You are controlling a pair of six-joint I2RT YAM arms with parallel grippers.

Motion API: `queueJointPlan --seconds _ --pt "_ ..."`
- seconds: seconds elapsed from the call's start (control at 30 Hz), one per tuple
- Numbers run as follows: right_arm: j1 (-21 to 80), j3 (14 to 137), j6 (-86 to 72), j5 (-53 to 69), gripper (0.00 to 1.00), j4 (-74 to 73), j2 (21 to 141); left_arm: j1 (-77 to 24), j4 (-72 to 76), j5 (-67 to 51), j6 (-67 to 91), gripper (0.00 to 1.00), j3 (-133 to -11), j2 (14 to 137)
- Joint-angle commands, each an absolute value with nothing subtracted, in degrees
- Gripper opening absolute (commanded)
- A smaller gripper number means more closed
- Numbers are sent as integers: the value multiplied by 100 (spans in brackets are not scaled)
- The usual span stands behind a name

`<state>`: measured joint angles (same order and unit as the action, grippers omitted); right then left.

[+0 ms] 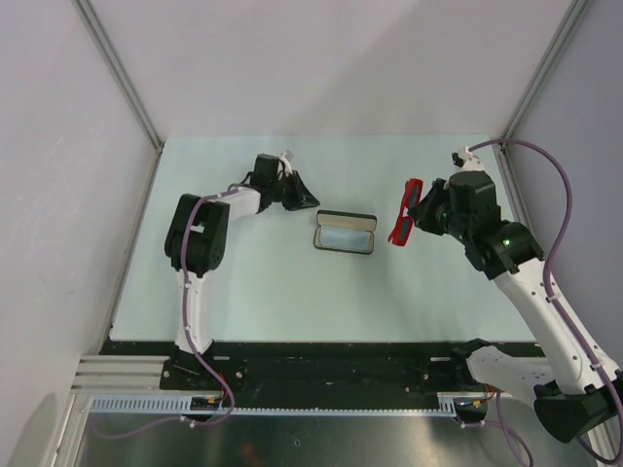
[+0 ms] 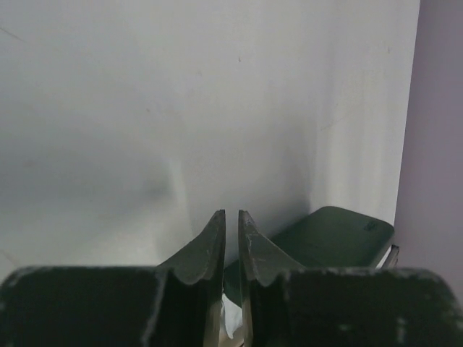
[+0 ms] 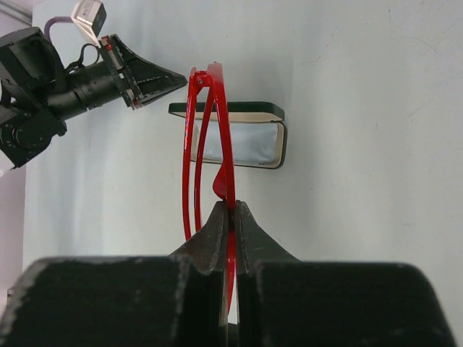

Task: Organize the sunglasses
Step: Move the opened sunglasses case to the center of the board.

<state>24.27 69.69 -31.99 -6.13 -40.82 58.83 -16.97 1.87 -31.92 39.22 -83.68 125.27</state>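
The red sunglasses (image 1: 402,214) hang folded in the air, right of the open black case (image 1: 317,233). My right gripper (image 1: 421,220) is shut on them. In the right wrist view the jaws (image 3: 233,207) pinch the red frame (image 3: 219,123) at its middle, above the table and in front of the case (image 3: 224,109). A pale blue cloth (image 3: 239,143) lines the case. My left gripper (image 1: 304,196) sits just left of the case's far corner, apart from it. Its fingertips (image 2: 231,215) stand almost together with only a thin slit, gripping nothing that I can see. The case (image 2: 336,235) lies to their right.
The pale green table (image 1: 243,282) is walled in by white panels on the left, back and right. The black base rail (image 1: 321,365) runs along the near edge.
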Motion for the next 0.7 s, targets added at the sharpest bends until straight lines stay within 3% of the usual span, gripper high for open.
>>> queueJointPlan --seconds 0.0,0.33,0.67 --pt "2391 6996 -3243 -580 0 -3823 5854 -1846 299 -3313 4210 16 -8271 12603" --pt "2382 6996 -3278 -580 0 -4007 5783 -2083 185 -3305 3868 15 -8078 12648" --pt "2364 6891 -3366 -721 0 -4359 6170 -2443 176 -3314 3419 15 -7103 12200"
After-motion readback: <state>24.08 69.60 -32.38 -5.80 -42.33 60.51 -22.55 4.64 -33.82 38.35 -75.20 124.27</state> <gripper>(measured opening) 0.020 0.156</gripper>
